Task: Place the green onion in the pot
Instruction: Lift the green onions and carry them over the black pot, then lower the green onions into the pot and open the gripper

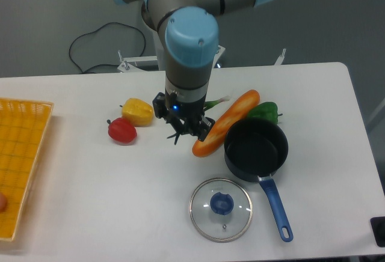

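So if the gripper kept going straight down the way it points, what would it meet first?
Probably bare table. The gripper points down, shut on the green onion, left of the carrot. Depth is unclear from this single view.

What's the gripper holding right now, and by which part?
The gripper appears shut on the green onion, gripping near the dark leaf end; the exact contact point is hidden.

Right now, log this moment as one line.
gripper: holding green onion, raised | pot: empty | lid: off, on table
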